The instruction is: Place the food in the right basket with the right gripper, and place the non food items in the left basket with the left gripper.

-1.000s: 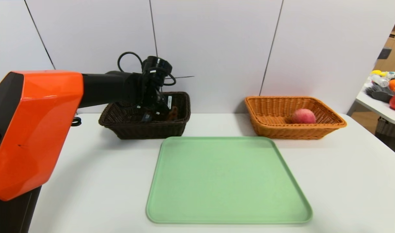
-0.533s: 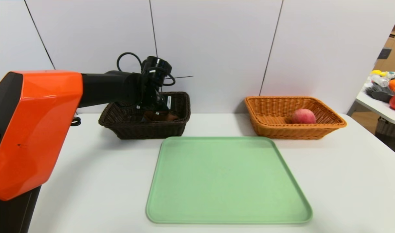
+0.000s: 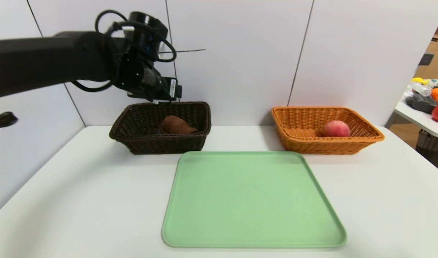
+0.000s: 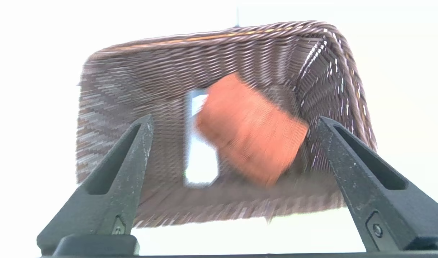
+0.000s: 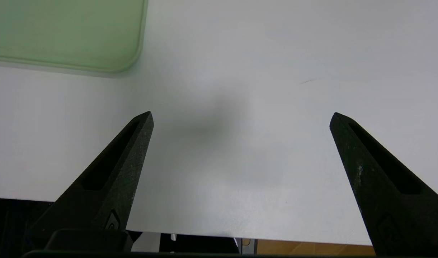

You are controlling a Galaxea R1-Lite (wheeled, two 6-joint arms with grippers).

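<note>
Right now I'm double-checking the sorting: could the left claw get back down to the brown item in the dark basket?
Probably yes. The left claw hangs open above the dark basket, and the brown item lies uncovered inside with nothing between them.

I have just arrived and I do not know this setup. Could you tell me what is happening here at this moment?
A two-armed robot is sorting items into two baskets. Its left claw hangs open above the dark brown basket, where a folded brown cloth lies beside a pale flat item. The orange basket holds a peach-like fruit. The green tray between them has nothing on it. The right claw is open and idle over the bare white table.
</note>
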